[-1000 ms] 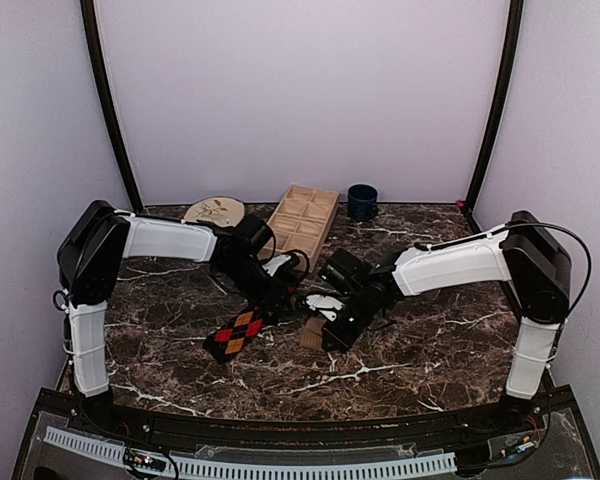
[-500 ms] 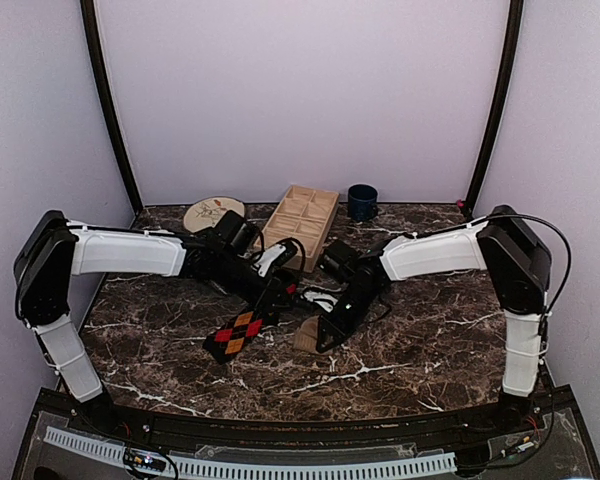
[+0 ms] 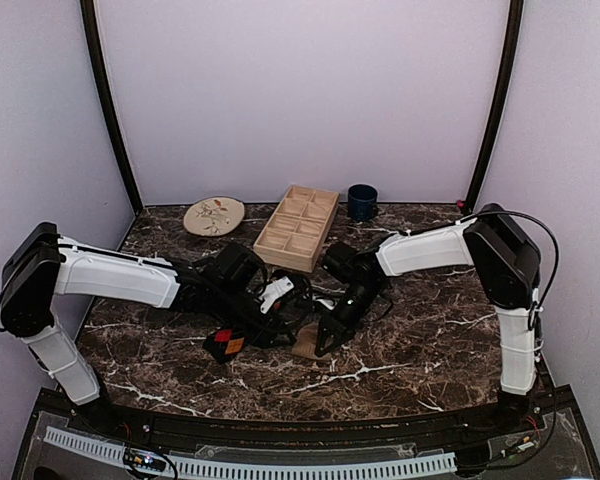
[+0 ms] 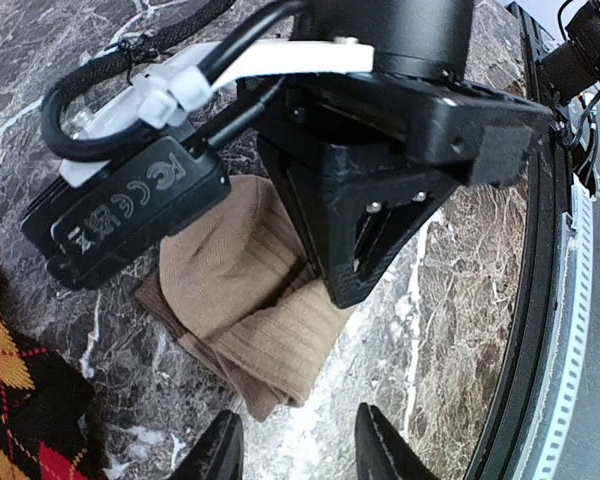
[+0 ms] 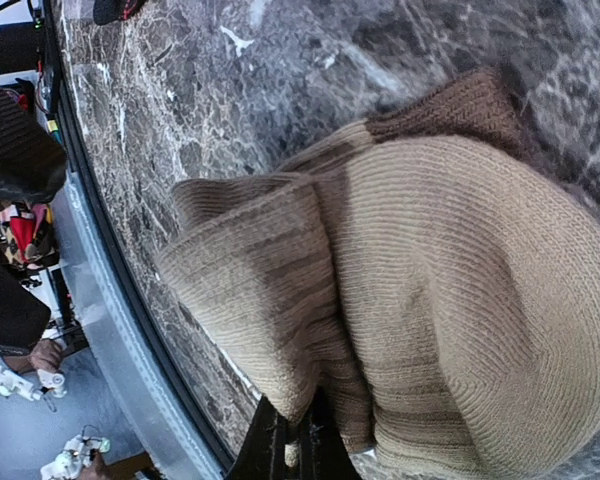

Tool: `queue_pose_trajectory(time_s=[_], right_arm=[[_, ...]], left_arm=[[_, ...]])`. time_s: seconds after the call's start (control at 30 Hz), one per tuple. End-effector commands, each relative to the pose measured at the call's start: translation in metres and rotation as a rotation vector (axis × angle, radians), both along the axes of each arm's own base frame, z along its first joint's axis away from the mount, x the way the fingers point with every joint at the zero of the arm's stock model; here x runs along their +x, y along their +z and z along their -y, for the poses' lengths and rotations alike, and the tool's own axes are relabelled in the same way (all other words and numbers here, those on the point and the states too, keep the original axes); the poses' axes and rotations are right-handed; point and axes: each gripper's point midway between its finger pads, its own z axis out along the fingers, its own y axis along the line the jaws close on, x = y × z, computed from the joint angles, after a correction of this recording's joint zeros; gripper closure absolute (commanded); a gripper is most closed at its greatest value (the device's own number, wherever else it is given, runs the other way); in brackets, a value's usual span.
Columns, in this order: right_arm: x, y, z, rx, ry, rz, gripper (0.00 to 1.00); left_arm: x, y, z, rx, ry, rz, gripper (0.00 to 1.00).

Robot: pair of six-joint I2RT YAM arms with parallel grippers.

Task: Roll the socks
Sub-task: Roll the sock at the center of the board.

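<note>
Near the front edge of the table (image 3: 430, 350), a bit left of centre, lies the argyle sock (image 3: 225, 343), black w/ red and orange diamonds, laid out flat, slanting away under the L arm. Just to the right of it, but apart, is the tan sock (image 3: 305, 347), folded over itself into a thick, loose bundle on the marble, approx. at the centre of the front half. The R gripper (image 5: 292, 450) comes down on this bundle from the far right; its fingers are pressed together w/ a thin fold of the tan fabric pinched between them, at the edge of the bundle. The L gripper (image 4: 295, 455) reaches in low from the left side, btw. the two socks; its fingers stand apart, only bare marble shows between them, and they touch neither sock. In the left wrist view the tan sock is just ahead of these fingers, and the argyle one is at the left side. Farther back, near the rear edge, a wooden tray (image 3: 280, 258) w/ compartments lies at an angle at the centre, a decorated plate (image 3: 214, 215) is left of it, and a dark blue mug (image 3: 361, 201) is right of it, by the back wall.
</note>
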Motion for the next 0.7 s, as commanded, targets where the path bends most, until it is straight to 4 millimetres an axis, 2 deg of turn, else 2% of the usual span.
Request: queue_pose_trajectory(time_s=[0.0,0.4,0.67], right_arm=[[-0.005,0.001,0.003,-0.003,-0.016,-0.096,1.0],[-0.009,0.004,-0.002,0.001,-0.018,-0.16,1.0],[-0.01,0.005,-0.002,-0.003,-0.022,-0.182,1.0]], left_arm=[[0.0,0.019,0.006,-0.059,-0.043,0.101,0.58],[-0.015,0.006,0.016,-0.036,-0.119,0.212,0.55],[-0.012,0.002,0.021,-0.033,-0.141,0.255,0.54]])
